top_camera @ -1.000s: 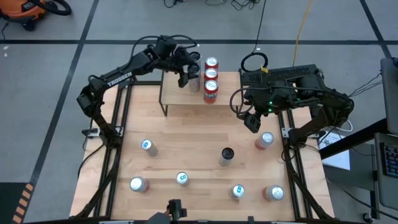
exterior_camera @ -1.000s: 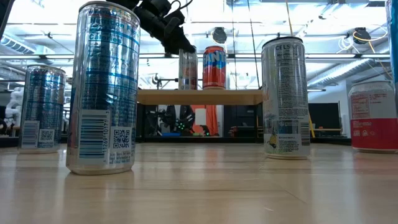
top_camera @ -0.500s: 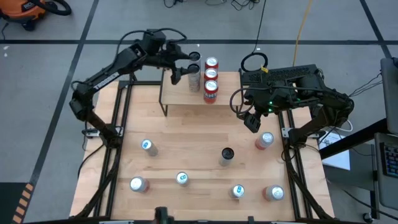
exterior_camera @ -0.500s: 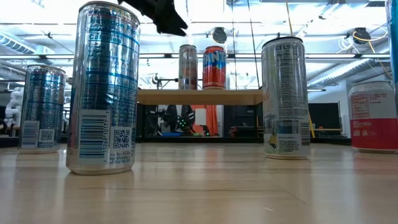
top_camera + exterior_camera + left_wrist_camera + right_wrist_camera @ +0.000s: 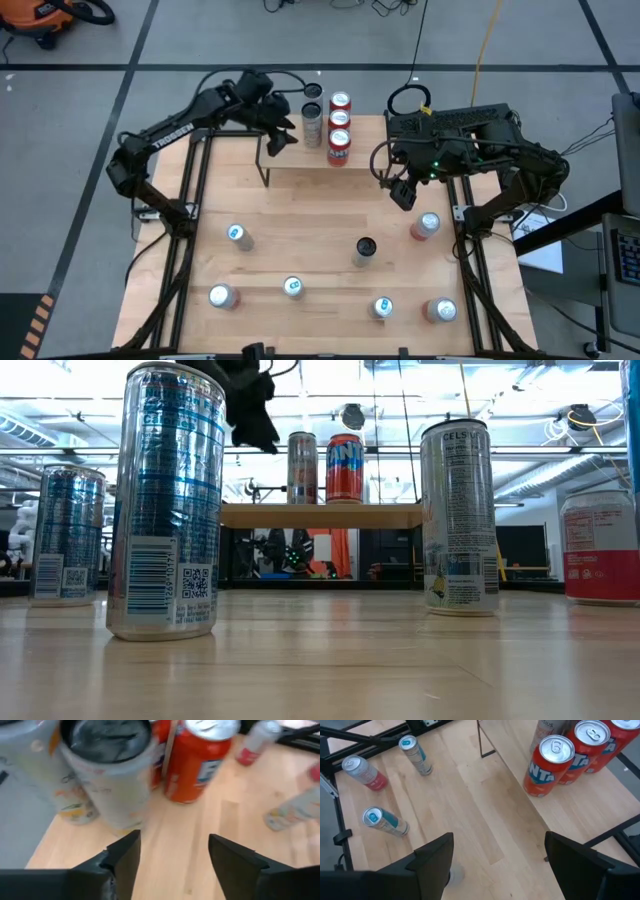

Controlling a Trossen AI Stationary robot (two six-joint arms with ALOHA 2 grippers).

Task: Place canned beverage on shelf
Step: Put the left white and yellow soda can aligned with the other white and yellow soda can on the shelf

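The shelf (image 5: 300,158) stands at the table's far middle. A pale can (image 5: 312,124) with a dark top stands upright on it, also seen in the left wrist view (image 5: 107,770) and the low view (image 5: 302,467). Right of it, three red cans (image 5: 339,124) stand in a row on the board. My left gripper (image 5: 279,137) hangs open over the shelf's left part, just left of the pale can, with nothing between its fingers (image 5: 172,855). My right gripper (image 5: 403,193) waits open above the table, right of the shelf (image 5: 500,865).
Several more cans stand upright on the tabletop: blue-and-silver ones (image 5: 237,235) (image 5: 293,287) (image 5: 383,307), a dark-topped one (image 5: 364,250), and red ones (image 5: 425,226) (image 5: 441,311). A tall silver can (image 5: 168,500) stands close to the low camera. Bare wood lies between the shelf and these cans.
My left gripper has drawn back from the pale can toward the table's left edge and a little toward the near edge, tipping as it went. The pale can stays upright on the shelf beside the red cans.
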